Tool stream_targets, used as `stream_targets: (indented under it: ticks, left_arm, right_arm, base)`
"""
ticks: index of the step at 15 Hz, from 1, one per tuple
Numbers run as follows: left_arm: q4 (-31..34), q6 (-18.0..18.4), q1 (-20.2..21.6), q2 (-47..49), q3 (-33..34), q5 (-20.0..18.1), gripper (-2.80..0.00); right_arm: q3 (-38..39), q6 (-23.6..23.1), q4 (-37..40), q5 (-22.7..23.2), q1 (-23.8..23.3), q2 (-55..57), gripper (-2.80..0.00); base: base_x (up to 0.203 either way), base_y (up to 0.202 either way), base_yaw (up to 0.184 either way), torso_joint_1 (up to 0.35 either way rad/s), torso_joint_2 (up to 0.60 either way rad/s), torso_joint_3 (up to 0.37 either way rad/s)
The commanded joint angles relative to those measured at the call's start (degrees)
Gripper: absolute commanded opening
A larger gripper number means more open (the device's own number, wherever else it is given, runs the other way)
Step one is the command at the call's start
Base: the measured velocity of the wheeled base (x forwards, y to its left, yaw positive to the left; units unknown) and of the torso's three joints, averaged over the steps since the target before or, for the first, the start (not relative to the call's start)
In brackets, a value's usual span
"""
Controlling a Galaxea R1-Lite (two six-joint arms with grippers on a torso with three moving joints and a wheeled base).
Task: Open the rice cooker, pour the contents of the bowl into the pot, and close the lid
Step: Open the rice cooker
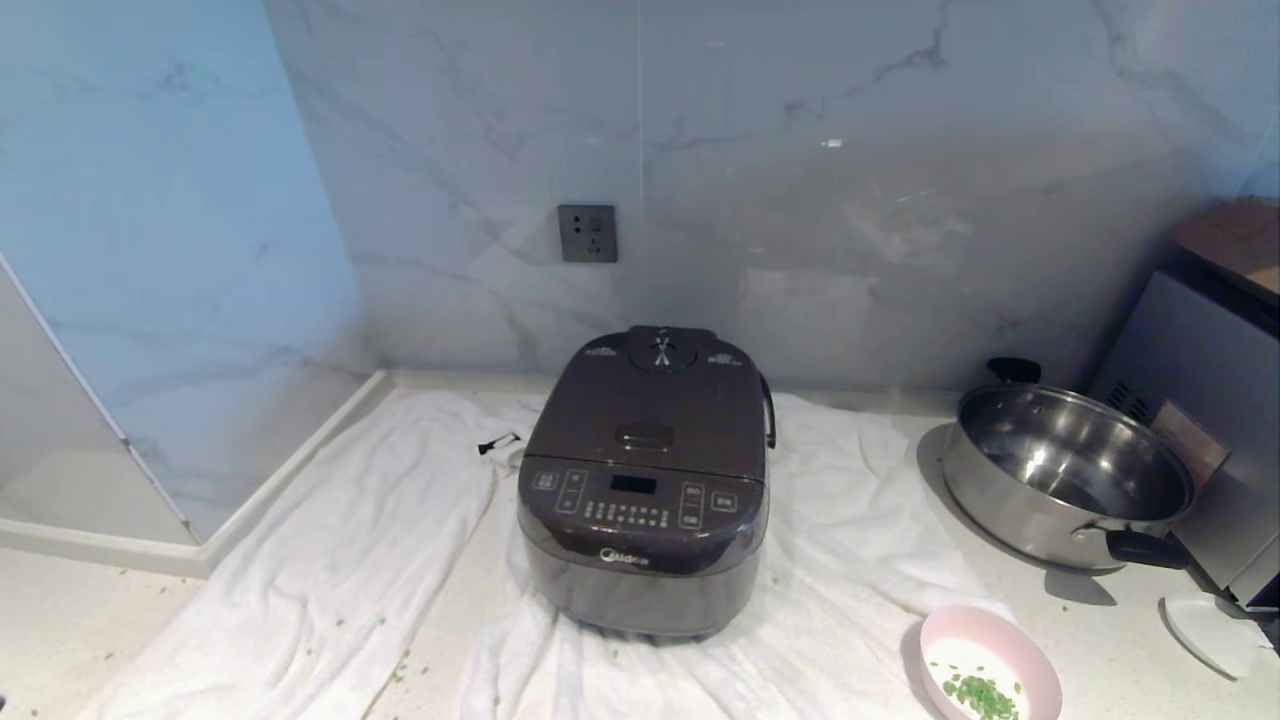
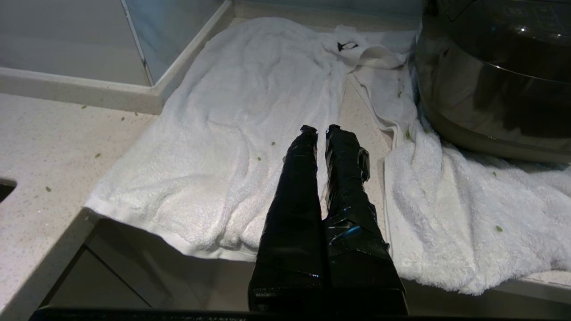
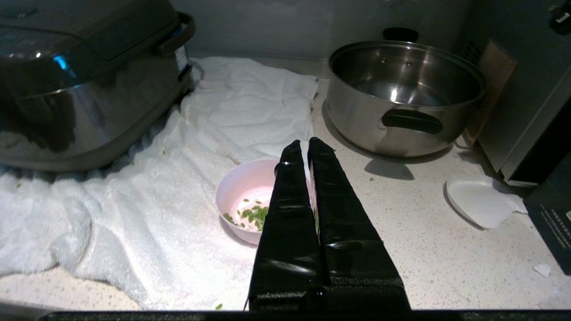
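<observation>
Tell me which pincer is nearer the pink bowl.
Right. The right pincer hangs in front of the pink bowl. The left pincer is over the white towel on the rice cooker's other side.

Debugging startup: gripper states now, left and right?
Left gripper: shut, empty, over the white towel.
Right gripper: shut, empty, in front of the pink bowl.

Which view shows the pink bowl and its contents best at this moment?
The right wrist view: the pink bowl sits near centre, green bits visible inside, only partly covered by the right tool. The head view crops it at the frame's lower edge. The left wrist view does not show it.
</observation>
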Motion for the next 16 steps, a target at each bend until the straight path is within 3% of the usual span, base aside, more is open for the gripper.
stream_targets:
  ticks: [1, 14, 16]
  left_arm:
    - [0.05, -0.04, 0.01, 0.08, 0.01, 0.02, -2.8]
    - [0.05, 0.05, 0.01, 0.08, 0.01, 0.02, -2.8]
    - [0.05, 0.05, 0.01, 0.06, 0.01, 0.02, -2.8]
  right_arm:
    - [0.1, 2.0, -0.19, -1.66, -0.03, -0.06, -2.8]
    - [-0.19, 2.33, 0.54, -2.15, -0.16, -0.07, -2.8]
    - [-4.74, 2.7, 1.57, -2.53, -0.14, 2.18, -2.8]
  base:
    - [0.0, 0.0, 0.0, 0.0, 0.0, 0.0]
    - [0.0, 0.0, 0.0, 0.0, 0.0, 0.0]
    - [0.0, 0.0, 0.0, 0.0, 0.0, 0.0]
